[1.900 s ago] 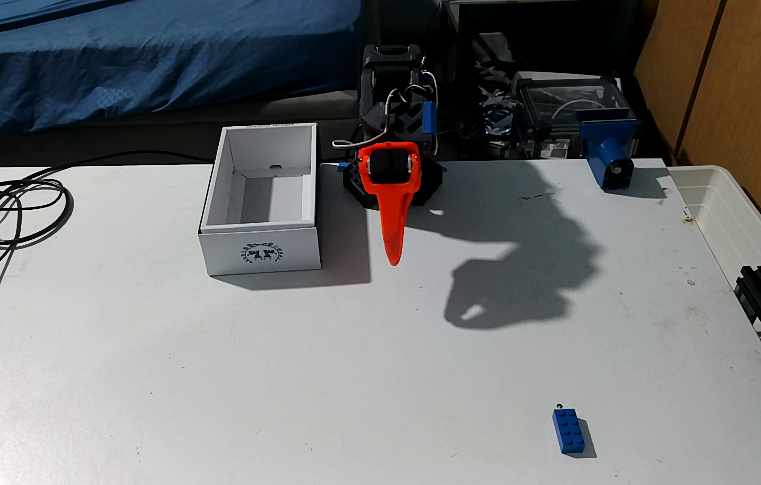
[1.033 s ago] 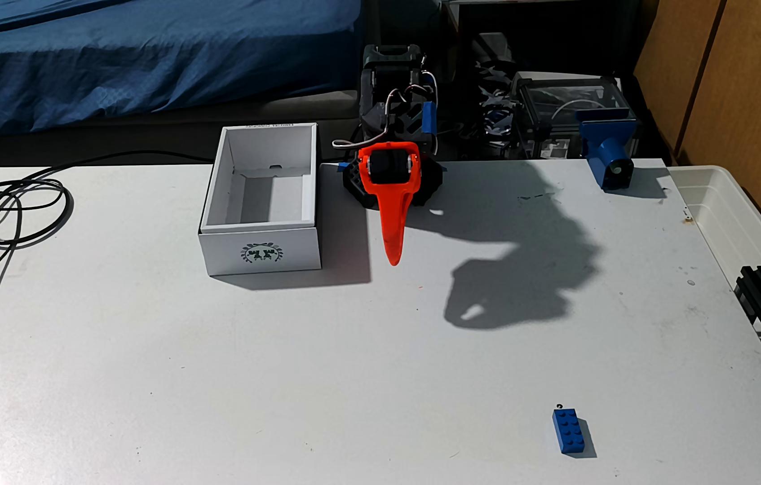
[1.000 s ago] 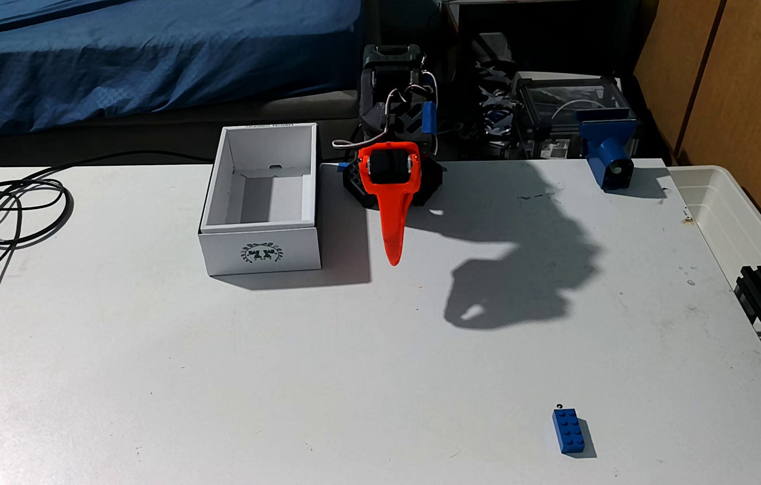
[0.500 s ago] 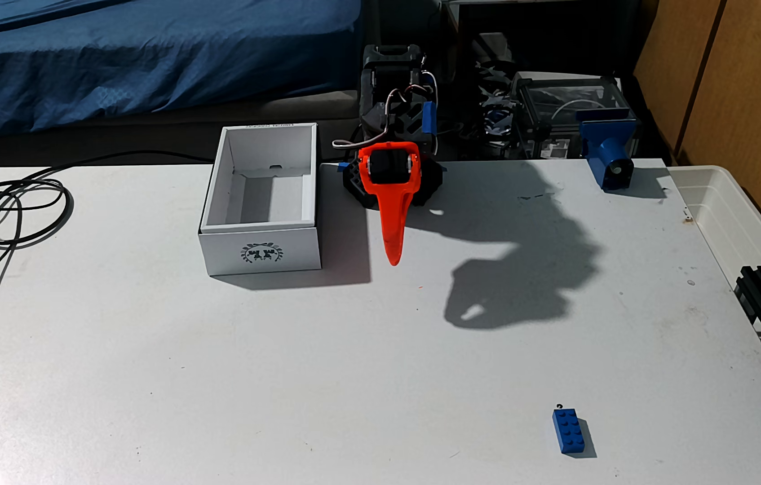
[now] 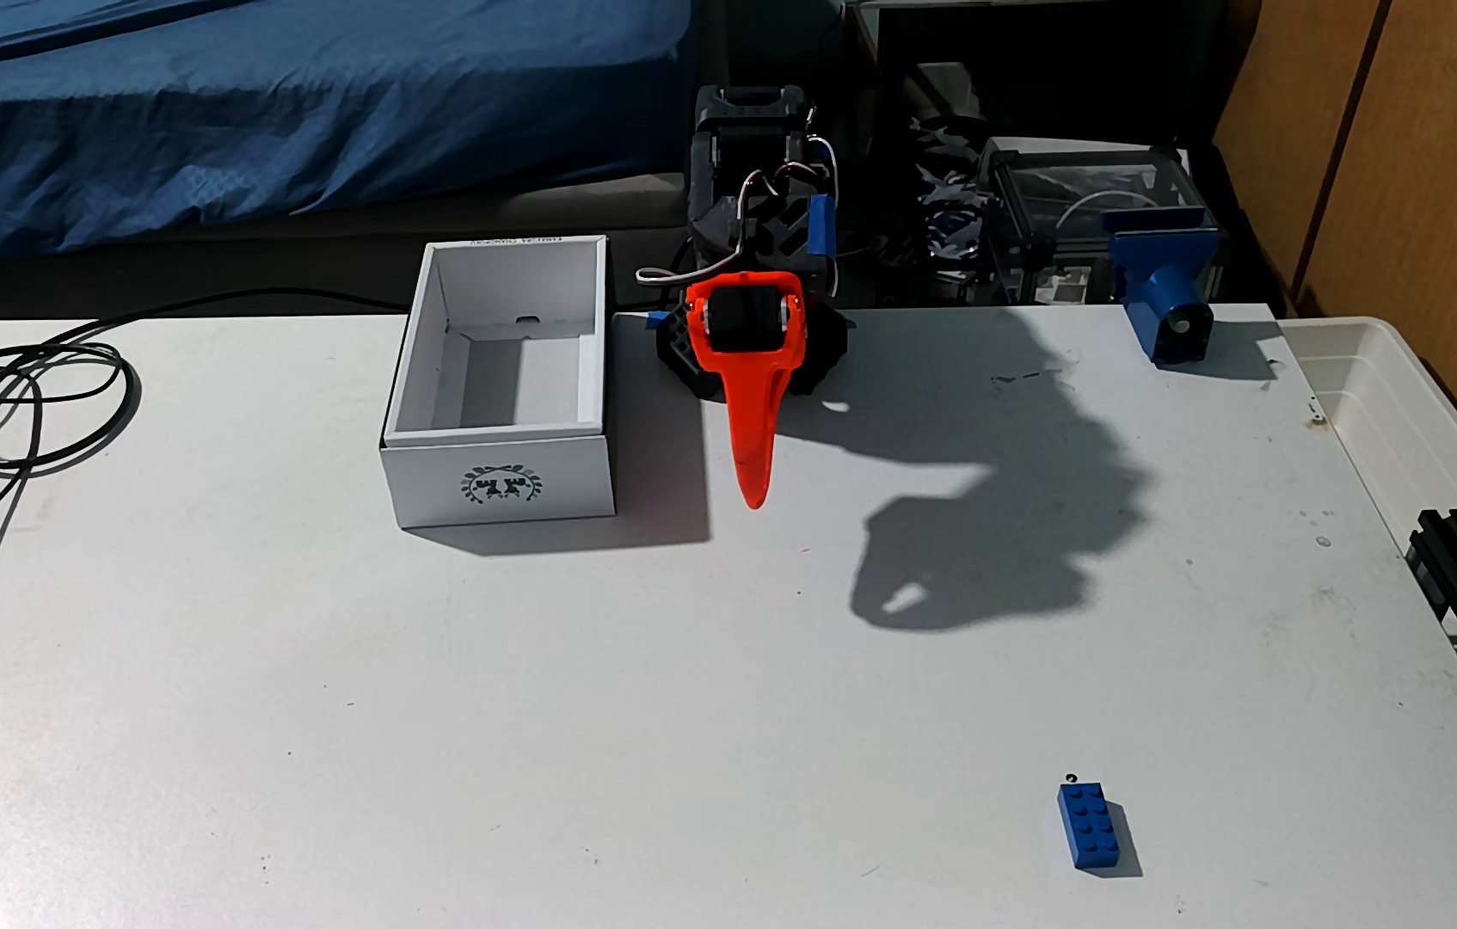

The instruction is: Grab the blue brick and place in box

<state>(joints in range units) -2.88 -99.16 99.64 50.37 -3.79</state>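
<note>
Nothing has changed over the last two seconds: the arm is parked exactly as before, folded at the far edge of the desk, and no reach has started. The gripper points down toward the camera just right of the box in the fixed view; the orange fingers overlap into one tapering blade from this angle, so I cannot tell whether they are parted or pressed together, though nothing is held between them. The blue brick lies flat, studs up, near the front right of the desk, well apart from both gripper and box, untouched. The box is open-topped and looks empty, emblem side facing the camera. Judgement: the task is at the very start, idle or pre-motion; the pick step is not yet begun. The next move calls for a long extension forward and to the view's right, probably close to the limit of the arm's span. The brick sits slightly angled, so wrist rotation may be needed. Cables at left and a blue clamp piece at far right are out of the way.
</note>
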